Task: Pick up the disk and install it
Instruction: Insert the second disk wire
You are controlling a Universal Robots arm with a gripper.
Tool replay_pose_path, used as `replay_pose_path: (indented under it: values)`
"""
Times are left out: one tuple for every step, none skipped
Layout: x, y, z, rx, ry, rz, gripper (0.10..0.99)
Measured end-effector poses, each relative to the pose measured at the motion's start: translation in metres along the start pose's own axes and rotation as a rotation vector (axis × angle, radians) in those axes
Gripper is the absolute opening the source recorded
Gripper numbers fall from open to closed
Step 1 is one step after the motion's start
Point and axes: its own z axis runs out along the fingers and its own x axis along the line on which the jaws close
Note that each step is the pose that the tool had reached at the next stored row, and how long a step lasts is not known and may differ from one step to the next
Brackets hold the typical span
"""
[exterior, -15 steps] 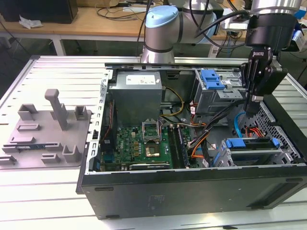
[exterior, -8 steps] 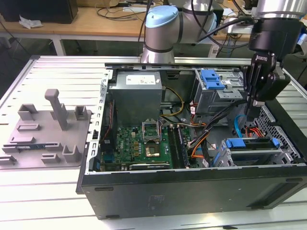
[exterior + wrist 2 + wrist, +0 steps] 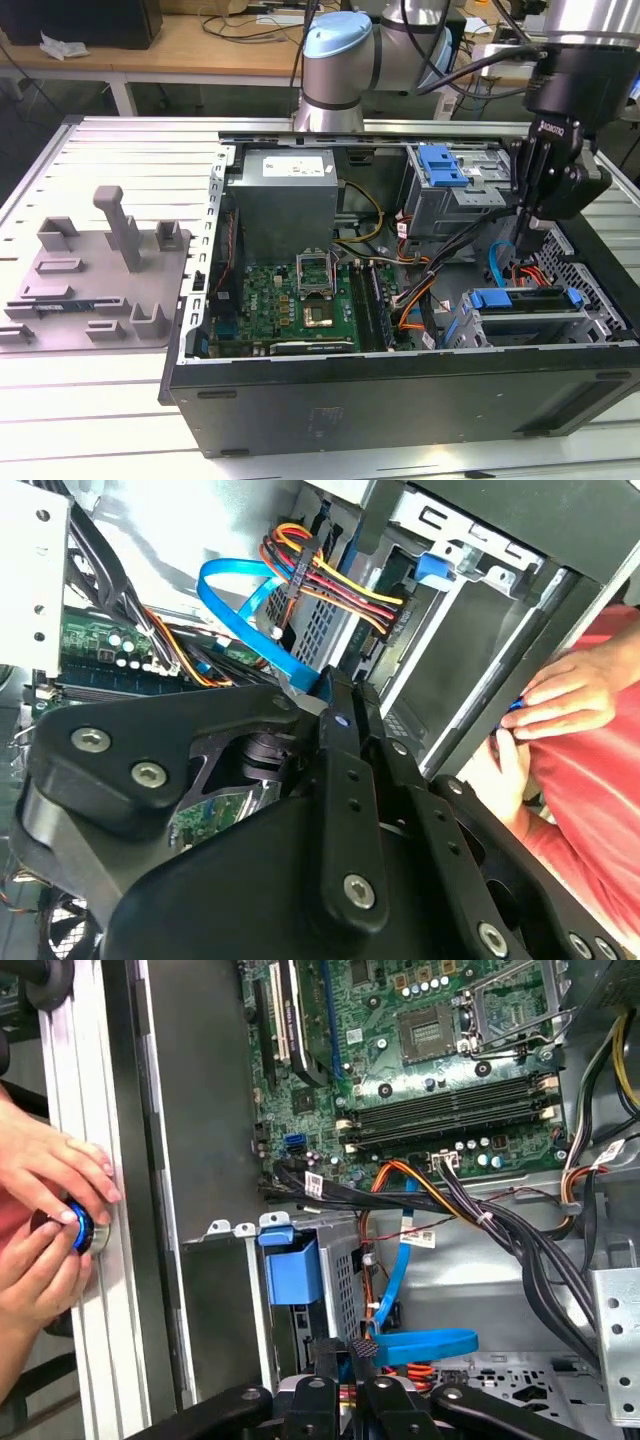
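The disk [image 3: 522, 299], a flat slab edged by a blue bracket, lies in the drive cage at the near corner of the open computer case, on the exterior view's right. My gripper [image 3: 531, 238] hangs just behind it, a short way up, fingers pointing down into the case. In both wrist views the black fingers [image 3: 338, 712] come together at the tip on a looping blue data cable [image 3: 412, 1342].
A person's hands [image 3: 50, 1215] hold a blue-ringed knob on the case's outer side, close to my arm. Cable bundles [image 3: 330, 585] cross the bay, the motherboard [image 3: 300, 300] fills the case's middle, and a grey fixture plate [image 3: 100, 285] lies outside it.
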Motion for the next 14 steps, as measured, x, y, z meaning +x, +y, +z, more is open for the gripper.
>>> replay_pose_path:
  values:
    - [0.0007,0.0001,-0.0002,0.003,-0.0004,-0.006,0.161]
    - [0.0011,0.0000,-0.0003,0.006,-0.0015,-0.011,0.161]
    - [0.0018,-0.0001,-0.0001,0.009,-0.0087,-0.016,0.161]
    - [0.0027,-0.0002,0.0002,0.008,-0.0237,-0.017,0.161]
    - [0.0033,-0.0003,0.0005,0.006,-0.0427,-0.017,0.161]
    - [0.0044,-0.0004,0.0008,0.005,-0.0754,-0.018,0.161]
    - [0.0050,-0.0004,0.0011,0.005,-0.0928,-0.018,0.161]
    - [0.0055,-0.0005,0.0013,0.006,-0.1071,-0.018,0.161]
    - [0.0062,-0.0006,0.0015,0.008,-0.1230,-0.017,0.161]
    - [0.0068,-0.0007,0.0018,0.011,-0.1375,-0.016,0.161]
    - [0.0079,-0.0008,0.0022,0.014,-0.1582,-0.015,0.161]
    - [0.0091,-0.0010,0.0026,0.022,-0.1711,-0.014,0.161]
    - [0.0099,-0.0011,0.0029,0.028,-0.1772,-0.013,0.161]
    - [0.0107,-0.0012,0.0032,0.034,-0.1838,-0.012,0.161]
